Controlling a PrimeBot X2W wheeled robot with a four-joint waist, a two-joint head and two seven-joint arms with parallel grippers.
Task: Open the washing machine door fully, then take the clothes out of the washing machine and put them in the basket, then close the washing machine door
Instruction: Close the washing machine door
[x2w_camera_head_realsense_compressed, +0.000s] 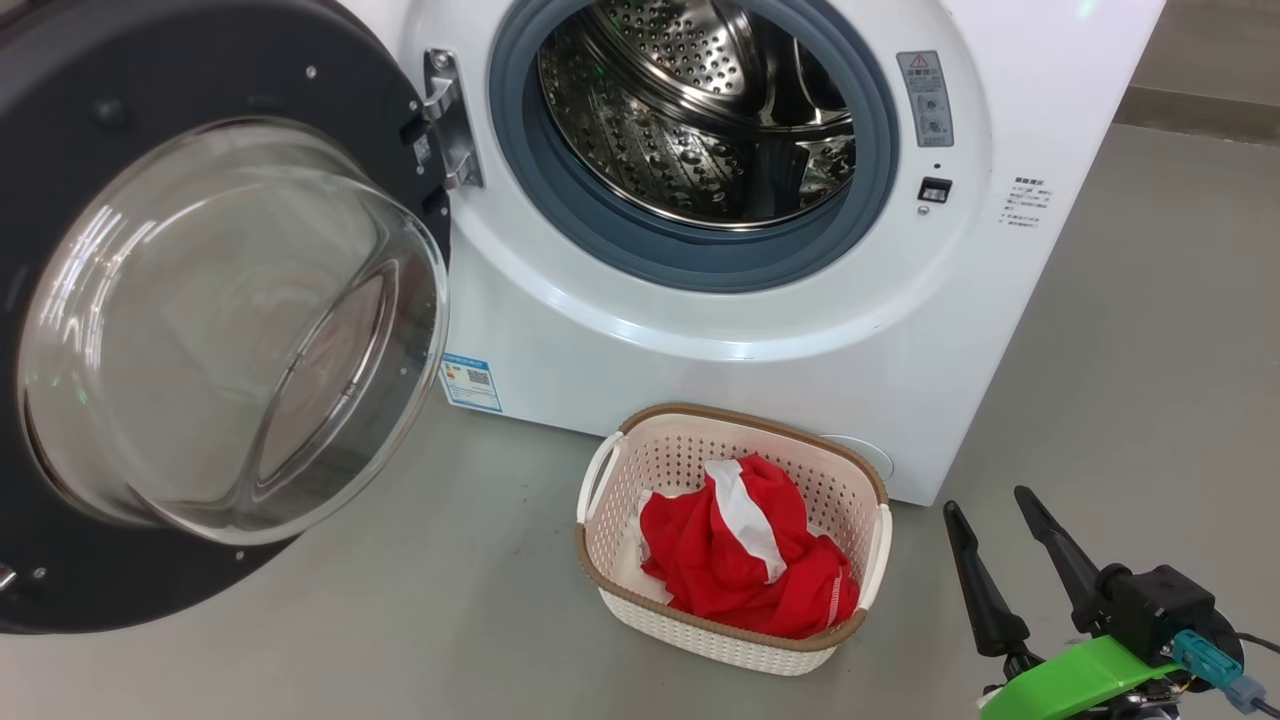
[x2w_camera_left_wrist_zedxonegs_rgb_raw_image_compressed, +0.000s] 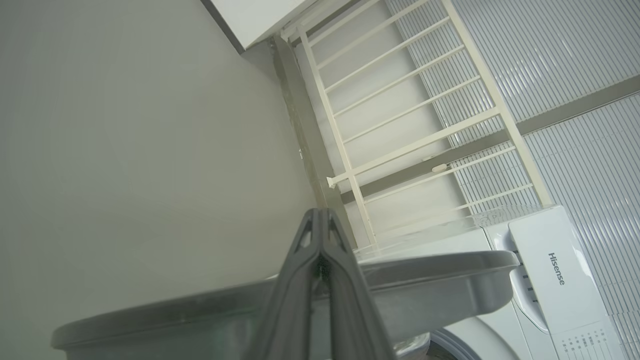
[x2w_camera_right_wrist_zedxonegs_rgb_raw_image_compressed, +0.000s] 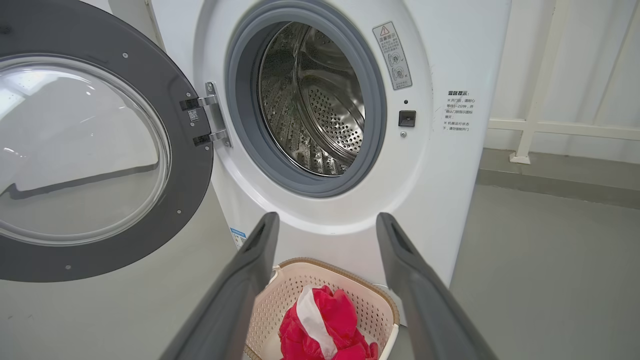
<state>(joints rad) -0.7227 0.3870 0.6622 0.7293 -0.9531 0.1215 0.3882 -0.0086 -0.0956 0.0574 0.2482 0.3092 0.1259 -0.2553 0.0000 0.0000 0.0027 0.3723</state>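
Note:
The washing machine (x2w_camera_head_realsense_compressed: 760, 330) stands ahead with its steel drum (x2w_camera_head_realsense_compressed: 700, 110) bare. Its door (x2w_camera_head_realsense_compressed: 215, 320) hangs swung wide to the left, glass bowl facing me. The red and white clothes (x2w_camera_head_realsense_compressed: 745, 555) lie bunched in the cream basket (x2w_camera_head_realsense_compressed: 615, 580) on the floor below the drum opening. My right gripper (x2w_camera_head_realsense_compressed: 990, 500) is open at the lower right, to the right of the basket, holding nothing; in its wrist view its fingers (x2w_camera_right_wrist_zedxonegs_rgb_raw_image_compressed: 325, 222) frame the basket (x2w_camera_right_wrist_zedxonegs_rgb_raw_image_compressed: 385, 312) and clothes (x2w_camera_right_wrist_zedxonegs_rgb_raw_image_compressed: 325, 327). My left gripper (x2w_camera_left_wrist_zedxonegs_rgb_raw_image_compressed: 319, 212) is shut, empty, beside the door's grey rim (x2w_camera_left_wrist_zedxonegs_rgb_raw_image_compressed: 440, 270).
Grey floor (x2w_camera_head_realsense_compressed: 1150, 400) lies open to the right of the washing machine. A white railing (x2w_camera_left_wrist_zedxonegs_rgb_raw_image_compressed: 415, 140) and a ribbed wall stand behind the machine. A small blue label (x2w_camera_head_realsense_compressed: 470, 382) sits on the machine's lower left corner, behind the door's edge.

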